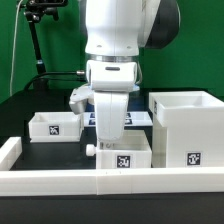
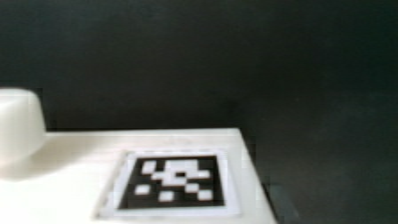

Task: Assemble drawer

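Slippage is the main risk from here. The fingers stand right over the near tray in the lower centre of the exterior view. I cannot tell if they are open or closed, or if they touch its rim. If they close off-centre on a thin wall, the tray may tilt, or slide on the black counter against the border wall just in front of it. The knob of this tray points to the frame's left, so its long axis seems to run across the frame, along that wall. The housing stands at centre right, opening upward, and the second tray at centre left.
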Tool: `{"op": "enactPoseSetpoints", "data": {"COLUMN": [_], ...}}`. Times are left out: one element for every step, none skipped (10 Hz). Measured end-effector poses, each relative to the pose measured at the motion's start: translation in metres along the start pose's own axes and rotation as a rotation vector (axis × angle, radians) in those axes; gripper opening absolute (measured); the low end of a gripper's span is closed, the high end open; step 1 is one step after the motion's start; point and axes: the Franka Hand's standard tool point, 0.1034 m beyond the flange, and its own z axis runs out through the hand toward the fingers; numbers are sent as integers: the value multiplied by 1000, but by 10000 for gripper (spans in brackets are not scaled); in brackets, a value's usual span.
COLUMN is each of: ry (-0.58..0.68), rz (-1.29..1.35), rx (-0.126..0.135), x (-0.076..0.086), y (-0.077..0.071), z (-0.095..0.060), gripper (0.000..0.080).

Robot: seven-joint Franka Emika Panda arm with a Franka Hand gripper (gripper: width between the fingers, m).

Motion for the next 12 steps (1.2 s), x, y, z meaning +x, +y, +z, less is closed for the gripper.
{"op": "enactPoseSetpoints", "data": {"ry": [0, 3, 5, 5, 8, 9, 11, 13, 12, 12, 12, 13], "rz": [-1, -7, -11, -13, -13, -16, -19, -22, -19, -18, -18, -19], "rx": [0, 4, 9, 12, 14, 14, 14, 16, 17, 17, 18, 17], "x": [0, 4, 8, 9, 12, 14, 16, 18, 17, 17, 16, 17], "y": [0, 0, 2, 4, 4, 4, 4, 3, 3, 3, 2, 2], "z": [0, 1, 1, -1, -1, -1, -1, 0, 1, 1, 1, 2], "gripper": [42, 42, 42, 42, 42, 42, 42, 42, 42, 42, 42, 42]}}
